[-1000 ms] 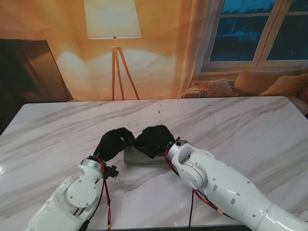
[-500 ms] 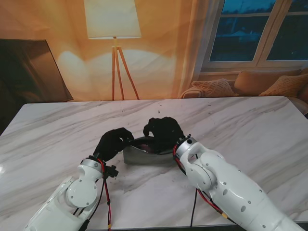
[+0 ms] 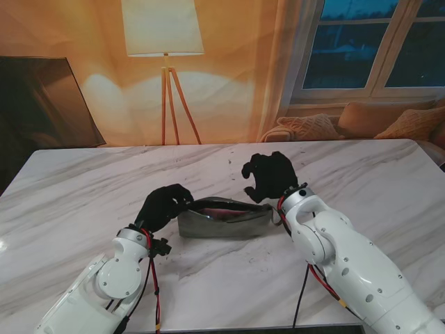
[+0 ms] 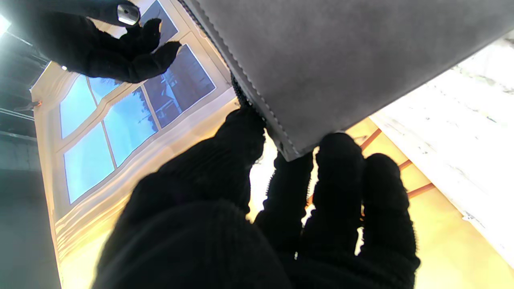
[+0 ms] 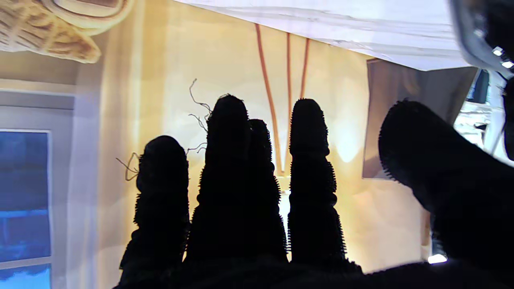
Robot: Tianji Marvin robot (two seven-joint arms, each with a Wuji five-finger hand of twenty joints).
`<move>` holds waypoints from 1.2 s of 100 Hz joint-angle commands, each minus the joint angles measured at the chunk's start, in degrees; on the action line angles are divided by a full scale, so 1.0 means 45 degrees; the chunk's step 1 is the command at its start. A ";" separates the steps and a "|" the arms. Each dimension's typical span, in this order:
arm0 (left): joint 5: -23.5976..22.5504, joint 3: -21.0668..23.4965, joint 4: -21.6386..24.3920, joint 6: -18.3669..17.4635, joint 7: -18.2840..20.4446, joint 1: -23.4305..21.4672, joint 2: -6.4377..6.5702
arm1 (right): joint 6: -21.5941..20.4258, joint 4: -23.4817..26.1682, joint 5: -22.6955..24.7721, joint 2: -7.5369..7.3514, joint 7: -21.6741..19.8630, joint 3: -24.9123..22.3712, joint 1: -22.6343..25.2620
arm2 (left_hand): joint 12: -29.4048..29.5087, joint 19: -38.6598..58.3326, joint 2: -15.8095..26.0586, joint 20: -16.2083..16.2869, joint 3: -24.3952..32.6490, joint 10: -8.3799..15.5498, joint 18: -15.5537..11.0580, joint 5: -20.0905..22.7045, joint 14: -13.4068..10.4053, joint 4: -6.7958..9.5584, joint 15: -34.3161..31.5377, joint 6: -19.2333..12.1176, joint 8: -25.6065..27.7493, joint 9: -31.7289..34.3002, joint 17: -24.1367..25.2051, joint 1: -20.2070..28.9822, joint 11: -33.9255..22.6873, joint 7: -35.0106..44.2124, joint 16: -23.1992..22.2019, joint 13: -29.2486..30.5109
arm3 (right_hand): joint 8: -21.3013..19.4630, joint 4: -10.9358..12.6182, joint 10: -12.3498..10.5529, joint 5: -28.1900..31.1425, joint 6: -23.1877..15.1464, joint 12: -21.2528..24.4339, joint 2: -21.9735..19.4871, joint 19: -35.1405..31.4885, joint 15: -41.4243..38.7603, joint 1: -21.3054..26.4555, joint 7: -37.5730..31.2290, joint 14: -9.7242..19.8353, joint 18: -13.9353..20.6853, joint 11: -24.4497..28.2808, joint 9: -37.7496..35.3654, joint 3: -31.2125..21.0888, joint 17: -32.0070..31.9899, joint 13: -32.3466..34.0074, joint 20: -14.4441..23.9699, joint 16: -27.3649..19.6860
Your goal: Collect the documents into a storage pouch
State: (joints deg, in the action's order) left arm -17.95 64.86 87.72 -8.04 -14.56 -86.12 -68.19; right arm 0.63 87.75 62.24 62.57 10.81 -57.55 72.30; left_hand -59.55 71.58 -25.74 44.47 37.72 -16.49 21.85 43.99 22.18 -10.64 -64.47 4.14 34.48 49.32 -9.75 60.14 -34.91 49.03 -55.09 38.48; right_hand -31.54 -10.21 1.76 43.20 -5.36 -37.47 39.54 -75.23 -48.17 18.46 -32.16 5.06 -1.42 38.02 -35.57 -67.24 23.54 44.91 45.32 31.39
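A grey pouch (image 3: 222,221) is seen lying on the white marble table (image 3: 361,174), near the middle, closer to its near edge.

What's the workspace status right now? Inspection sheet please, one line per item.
Surface: white marble table, mostly bare.
Job's things: grey pouch lies mid-table, mouth gaping, something red inside; no loose documents seen.
Clutter: nothing seen.
Hands: left hand pinches the pouch's left corner; fingers on the zipper edge. Right hand open, raised off the pouch's right end, holding nothing.
Cables: red and black wires along the left forearm, more under the right arm.
Surroundings: floor lamp, window, sofa cushions, dark screen at left.
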 commanded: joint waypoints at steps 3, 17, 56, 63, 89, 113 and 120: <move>0.0007 -0.0022 0.0071 0.0074 0.0072 -0.0019 -0.0109 | 0.0398 -0.0488 0.0073 -0.0156 -0.0292 -0.0126 -0.0114 | 0.0065 0.0382 0.0348 0.0077 0.0050 0.0043 -0.0520 0.0436 0.0669 -0.0110 0.0186 -0.0722 0.0094 0.0488 -0.0097 0.0737 0.0100 0.0467 0.0184 0.0599 | -0.0193 0.0517 -0.0040 -0.0293 -0.0176 0.0152 -0.0261 0.0192 0.0289 -0.0146 -0.0038 -0.0214 -0.0157 -0.0099 0.0630 0.0164 -0.0211 -0.0567 0.0091 -0.0094; -0.0027 -0.0011 0.0075 0.0086 0.0076 -0.0030 -0.0101 | 0.0819 -0.1228 -0.0220 -0.0139 -0.0421 -0.0053 -0.0375 | 0.0079 0.0396 0.0302 0.0077 0.0095 0.0065 -0.0505 0.0511 0.0678 -0.0109 0.0194 -0.0774 0.0095 0.0541 -0.0125 0.0714 0.0099 0.0457 0.0201 0.0637 | -0.0315 0.0543 -0.0061 -0.0173 -0.0211 0.0111 -0.0073 0.0219 0.0241 0.0070 -0.0226 -0.0137 -0.0137 0.0024 0.0590 -0.0017 -0.0185 -0.0487 0.0095 -0.0069; -0.0055 -0.0058 0.0065 0.0285 -0.0113 -0.0042 -0.0151 | 0.1390 -0.3266 -0.1387 -0.0044 -0.0540 0.0700 -0.1016 | 0.0202 0.0429 0.0167 0.0069 0.0462 0.0076 -0.0466 0.0627 0.0734 -0.0183 0.0186 -0.0748 -0.0038 0.0730 -0.0205 0.0491 0.0125 0.0350 0.0259 0.0755 | -0.0442 0.0425 -0.0152 -0.0395 -0.0410 0.0135 0.0123 0.0521 0.0488 0.0327 -0.0367 -0.0115 -0.0131 0.0066 0.0827 -0.0345 -0.0527 -0.0852 0.0041 -0.0158; -0.0055 -0.0055 0.0080 0.0339 -0.0133 -0.0050 -0.0157 | 0.1398 -0.3473 -0.1470 -0.0044 -0.0521 0.0776 -0.1042 | 0.0203 0.0433 0.0156 0.0068 0.0493 0.0052 -0.0462 0.0624 0.0726 -0.0197 0.0183 -0.0755 -0.0039 0.0726 -0.0209 0.0473 0.0115 0.0353 0.0267 0.0750 | -0.0452 0.0434 -0.0174 -0.0382 -0.0405 0.0142 0.0119 0.0534 0.0528 0.0398 -0.0393 -0.0082 -0.0132 0.0070 0.0818 -0.0400 -0.0525 -0.0831 0.0048 -0.0174; -0.0028 -0.0072 0.0085 0.0462 -0.0210 -0.0034 -0.0185 | 0.1192 -0.3831 -0.2067 -0.0031 -0.0763 0.0706 -0.0877 | 0.0218 0.0443 0.0164 0.0067 0.0542 0.0038 -0.0465 0.0600 0.0730 -0.0217 0.0161 -0.0724 -0.0046 0.0724 -0.0219 0.0451 0.0088 0.0353 0.0280 0.0756 | -0.0428 0.0280 -0.0308 -0.0516 -0.0624 0.0219 0.0695 0.0757 0.0735 0.0331 -0.0377 -0.0081 -0.0158 -0.0009 0.0743 -0.0474 -0.0672 -0.0860 0.0019 -0.0245; 0.0172 -0.0092 0.0126 0.0768 -0.0165 -0.0021 -0.0214 | 0.0665 -0.3909 -0.2762 -0.0041 -0.1258 0.0398 -0.0575 | 0.0233 0.0430 0.0288 0.0062 0.0437 0.0054 -0.0524 0.0355 0.0758 -0.0265 0.0150 -0.0370 -0.0028 0.0640 -0.0155 0.0444 0.0008 0.0354 0.0291 0.0687 | -0.0346 0.0200 -0.0452 -0.0752 -0.0826 0.0457 0.0897 0.1301 0.1088 0.0270 -0.0193 -0.0139 -0.0226 -0.0456 0.0743 -0.0445 -0.1093 -0.0920 -0.0050 -0.0354; 0.0202 -0.0109 0.0100 0.0856 -0.0177 0.0009 -0.0229 | 0.0420 -0.3952 -0.2816 -0.0077 -0.1382 0.0322 -0.0500 | 0.0235 0.0435 0.0321 0.0066 0.0375 0.0074 -0.0535 0.0298 0.0738 -0.0270 0.0137 -0.0328 -0.0053 0.0631 -0.0150 0.0447 -0.0024 0.0334 0.0289 0.0684 | -0.0309 0.0188 -0.0501 -0.0858 -0.0933 0.0532 0.0946 0.1458 0.1248 0.0239 -0.0111 -0.0138 -0.0260 -0.0591 0.0740 -0.0446 -0.1184 -0.0957 -0.0063 -0.0407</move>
State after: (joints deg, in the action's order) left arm -17.32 64.53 87.93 -4.77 -16.14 -86.08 -68.78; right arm 3.43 70.60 49.47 62.48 5.89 -56.00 69.41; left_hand -59.00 71.61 -25.89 44.47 37.77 -16.42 21.92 44.64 22.18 -11.19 -63.89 3.98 33.96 51.51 -10.39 60.11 -34.20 48.92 -54.68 39.75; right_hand -32.80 -10.15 0.61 41.72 -8.11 -35.79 42.40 -69.67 -43.87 20.60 -33.56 5.03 -1.88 36.29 -33.82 -67.47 19.27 41.92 45.32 29.99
